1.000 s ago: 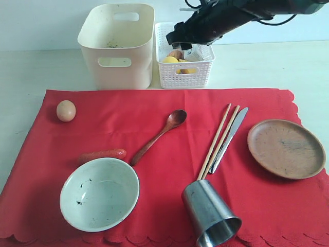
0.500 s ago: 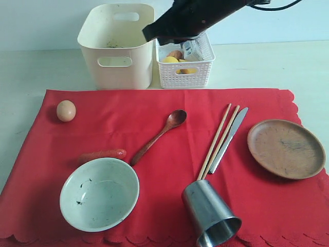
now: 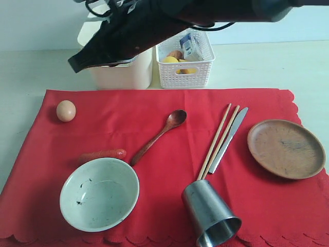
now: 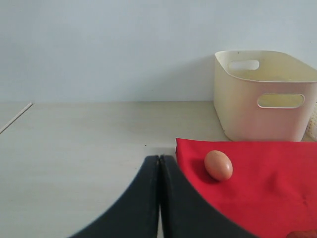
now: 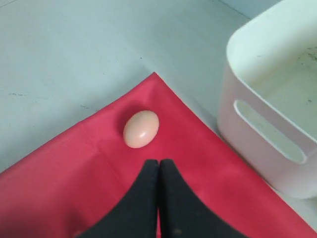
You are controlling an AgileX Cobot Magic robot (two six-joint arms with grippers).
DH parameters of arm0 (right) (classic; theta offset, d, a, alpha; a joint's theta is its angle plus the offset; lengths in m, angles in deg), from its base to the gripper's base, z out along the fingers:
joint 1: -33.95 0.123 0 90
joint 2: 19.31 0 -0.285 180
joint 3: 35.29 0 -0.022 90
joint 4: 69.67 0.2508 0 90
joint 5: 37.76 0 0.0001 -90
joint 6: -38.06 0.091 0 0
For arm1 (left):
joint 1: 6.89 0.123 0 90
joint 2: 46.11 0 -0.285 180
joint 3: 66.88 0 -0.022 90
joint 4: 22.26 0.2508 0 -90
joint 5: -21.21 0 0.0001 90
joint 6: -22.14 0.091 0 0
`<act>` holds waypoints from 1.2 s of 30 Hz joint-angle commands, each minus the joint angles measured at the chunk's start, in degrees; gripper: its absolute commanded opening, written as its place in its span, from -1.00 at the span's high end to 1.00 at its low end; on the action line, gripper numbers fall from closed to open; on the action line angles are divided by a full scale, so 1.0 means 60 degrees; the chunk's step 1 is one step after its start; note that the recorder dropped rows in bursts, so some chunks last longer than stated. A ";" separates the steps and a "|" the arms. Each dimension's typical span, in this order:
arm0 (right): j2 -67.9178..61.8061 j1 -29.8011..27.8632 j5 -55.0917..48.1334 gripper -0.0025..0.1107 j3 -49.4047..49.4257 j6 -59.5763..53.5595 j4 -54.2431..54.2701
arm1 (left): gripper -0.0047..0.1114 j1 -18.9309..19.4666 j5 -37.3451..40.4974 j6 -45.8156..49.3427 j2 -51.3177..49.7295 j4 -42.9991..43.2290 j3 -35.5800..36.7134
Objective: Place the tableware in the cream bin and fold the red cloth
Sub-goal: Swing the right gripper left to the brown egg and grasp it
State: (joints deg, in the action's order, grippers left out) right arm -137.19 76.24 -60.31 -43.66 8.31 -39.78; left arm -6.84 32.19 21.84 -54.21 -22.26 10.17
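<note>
On the red cloth lie the pale green bowl, the tipped steel cup, a wooden spoon, chopsticks, a knife and the wooden plate. The cream bin stands behind the cloth, half hidden by my right arm. My right gripper hangs shut and empty above the cloth's far left corner, a little short of the egg. My left gripper is shut and empty, held well above the table, well short of that corner.
An egg and a sausage lie on the left of the cloth. The white perforated basket beside the bin holds a lemon, other food and a milk carton. Bare table surrounds the cloth.
My right arm has swung left from above the white basket, across the front of the cream bin, to the egg's corner. Nothing on the cloth has moved.
</note>
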 commanded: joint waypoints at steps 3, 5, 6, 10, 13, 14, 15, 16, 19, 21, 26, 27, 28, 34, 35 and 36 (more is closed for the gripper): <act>-0.0775 0.0607 0.0794 0.96 -0.0289 0.0301 0.0012 | 0.88 0.0016 -0.0039 -0.0062 0.0051 0.0000 0.0028; -0.1158 0.0715 0.0822 0.96 -0.0606 0.0318 0.0012 | 0.88 0.0016 -0.0039 -0.0062 0.0051 0.0000 0.0028; -0.1359 0.0715 0.0786 0.96 -0.0757 0.0367 0.0033 | 0.88 0.0016 -0.0039 -0.0062 0.0051 0.0000 0.0028; -0.2286 0.0730 0.0596 0.96 -0.1649 0.0754 0.0233 | 0.88 0.0016 -0.0039 -0.0062 0.0051 0.0000 0.0028; -0.3010 0.0730 0.0135 0.96 -0.2566 0.0754 0.0436 | 0.88 0.0016 -0.0039 -0.0062 0.0051 0.0000 0.0028; -0.3278 0.0730 -0.0076 0.96 -0.2910 0.0754 0.0502 | 0.88 0.0016 -0.0039 -0.0062 0.0051 0.0000 0.0028; -0.3540 0.0730 -0.0258 0.96 -0.3185 0.0754 0.0525 | 0.88 0.0016 -0.0039 -0.0062 0.0051 0.0000 0.0028; -0.3801 0.0730 -0.0420 0.96 -0.3518 0.0774 0.0525 | 0.88 0.0016 -0.0039 -0.0062 0.0051 0.0000 0.0028; -0.4480 0.0730 -0.0895 0.96 -0.4435 0.1459 0.0507 | 0.88 0.0016 -0.0039 -0.0062 0.0051 0.0000 0.0028; -0.4898 0.0730 -0.1199 0.96 -0.5013 0.1942 0.0216 | 0.88 0.0016 -0.0039 -0.0062 0.0051 0.0000 0.0028; -0.5566 0.0730 -0.1523 0.79 -0.5962 0.3519 -0.1108 | 0.88 0.0016 -0.0039 -0.0062 0.0051 0.0000 0.0028; -0.5634 0.0730 -0.1528 0.70 -0.6100 0.3828 -0.1376 | 0.88 0.0016 -0.0039 -0.0062 0.0051 0.0000 0.0028; -0.5688 0.0730 -0.1528 0.61 -0.6175 0.4103 -0.1584 | 0.88 0.0016 -0.0039 -0.0062 0.0051 0.0000 0.0028; -0.5781 0.0730 -0.1511 0.01 -0.6365 0.4388 -0.1802 | 0.88 0.0016 -0.0039 -0.0062 0.0051 0.0000 0.0028; -0.5781 0.0730 -0.1511 -0.08 -0.6365 0.4367 -0.1818 | 0.88 0.0016 -0.0039 -0.0062 0.0051 0.0000 0.0028; -0.5803 0.0730 -0.1530 -0.14 -0.6365 0.4284 -0.1818 | 0.88 0.0016 -0.0039 -0.0062 0.0051 0.0000 0.0028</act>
State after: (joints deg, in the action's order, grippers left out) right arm -172.05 80.50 -69.65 -81.25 34.24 -49.97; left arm -6.84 32.19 21.84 -54.21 -22.26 10.17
